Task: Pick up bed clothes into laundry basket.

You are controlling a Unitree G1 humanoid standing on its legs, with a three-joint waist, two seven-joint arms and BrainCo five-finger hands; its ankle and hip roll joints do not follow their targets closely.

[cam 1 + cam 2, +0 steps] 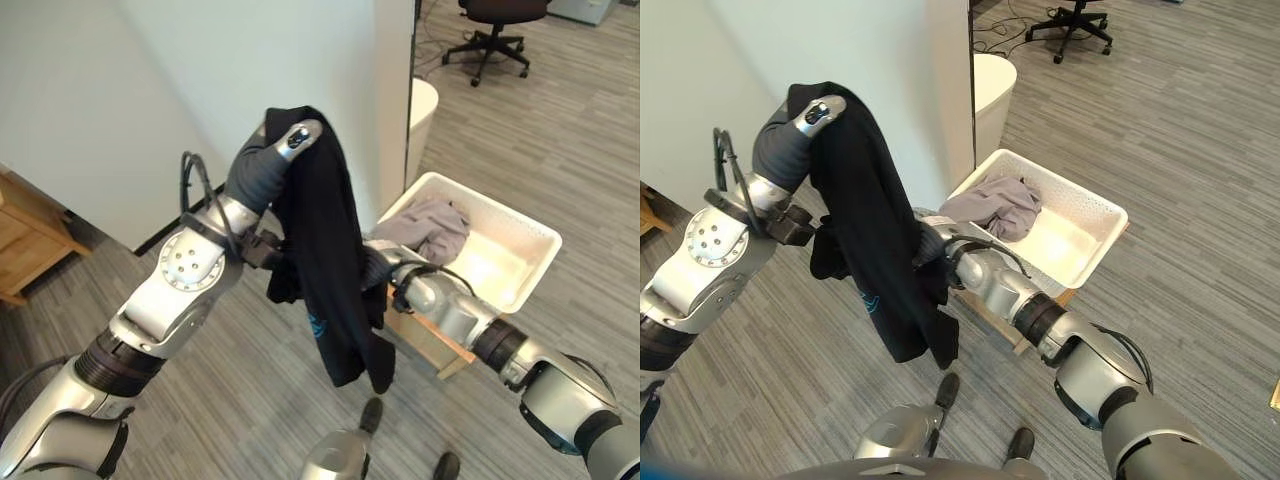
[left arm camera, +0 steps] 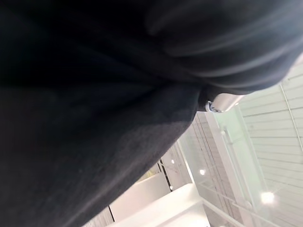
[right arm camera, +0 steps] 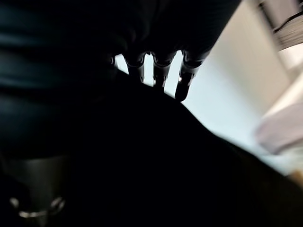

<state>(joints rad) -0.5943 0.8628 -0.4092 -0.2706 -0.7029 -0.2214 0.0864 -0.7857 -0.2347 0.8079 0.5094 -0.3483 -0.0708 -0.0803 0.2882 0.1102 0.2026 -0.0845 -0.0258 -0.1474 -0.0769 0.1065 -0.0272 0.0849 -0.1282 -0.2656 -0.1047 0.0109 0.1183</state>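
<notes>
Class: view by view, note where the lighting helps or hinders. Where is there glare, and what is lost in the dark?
Left wrist view: the black garment is a dark mass, with ceiling lights glaring past it. Right wrist view: the right hand is backlit against a bright wall. Left eye view: even light, and the white basket and grey cloth read clearly.

grey wood-look floor (image 1: pixel 560 150), white basket (image 1: pixel 520 255)

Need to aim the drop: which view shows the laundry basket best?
The right eye view: the whole white laundry basket shows, a grey garment lying in it. The left eye view shows it too, its near corner behind the black garment. The wrist views show mostly black cloth.
</notes>
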